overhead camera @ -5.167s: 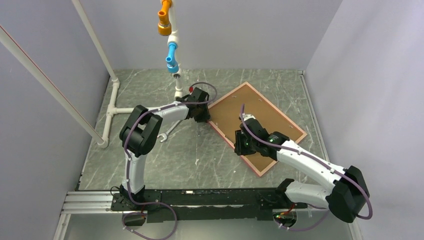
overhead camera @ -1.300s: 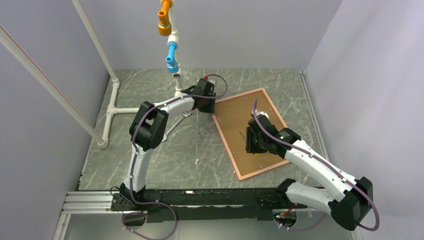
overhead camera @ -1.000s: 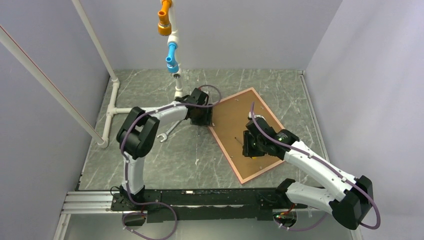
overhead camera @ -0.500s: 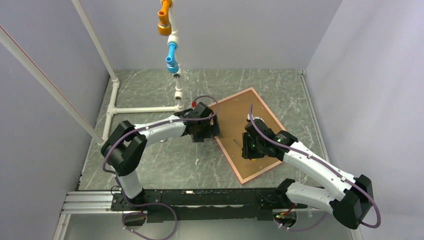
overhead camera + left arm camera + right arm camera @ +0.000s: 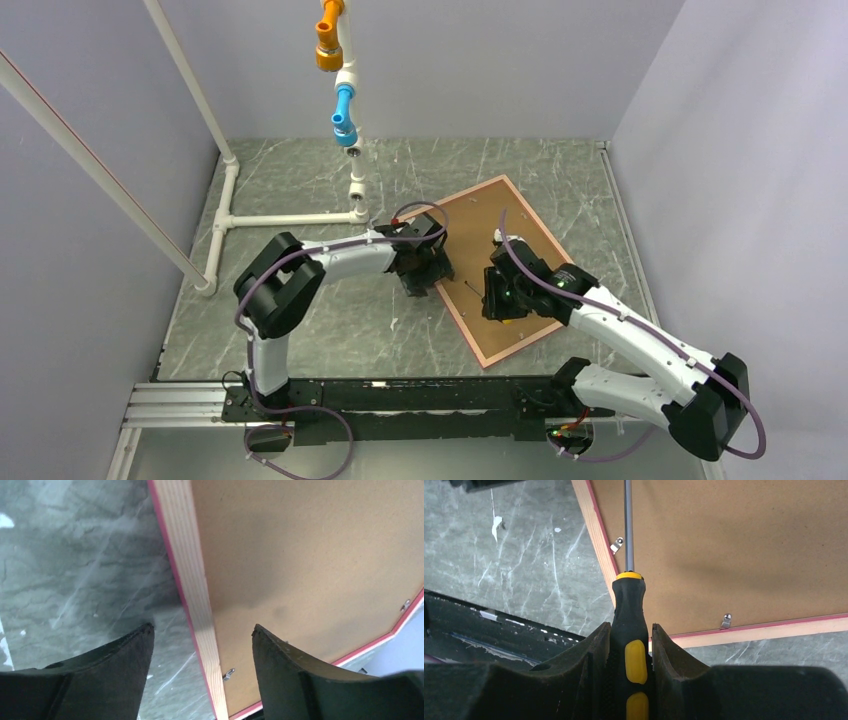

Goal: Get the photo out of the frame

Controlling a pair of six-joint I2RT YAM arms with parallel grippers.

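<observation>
The frame (image 5: 468,225) lies flat on the table (image 5: 340,325), back side up, right of the middle. Its long axis runs from the far side toward the near edge, slanting to the right as it comes nearer. One corner sits close to the near edge. Its brown backing board (image 5: 300,555) is seated inside the pink-red rim, so I judge the job barely begun. The photo must be under that board, face down. I cannot see it in any view.

My left gripper (image 5: 202,630) stands released. Its jaws straddle the frame's left long rail, one over the table and one over the board, gripping nothing.

My right gripper (image 5: 629,630) is clenched on the black-and-yellow handle of a screwdriver (image 5: 634,660). The shaft reaches out over the board beside that same rail, just past one of the small metal tabs (image 5: 616,544). Another tab sits on the short rail nearest the near edge.

I cannot tell whether any tab has been turned clear of the board. What is left, as I read it: swing the tabs aside, lift the board out, then take the photo.
</observation>
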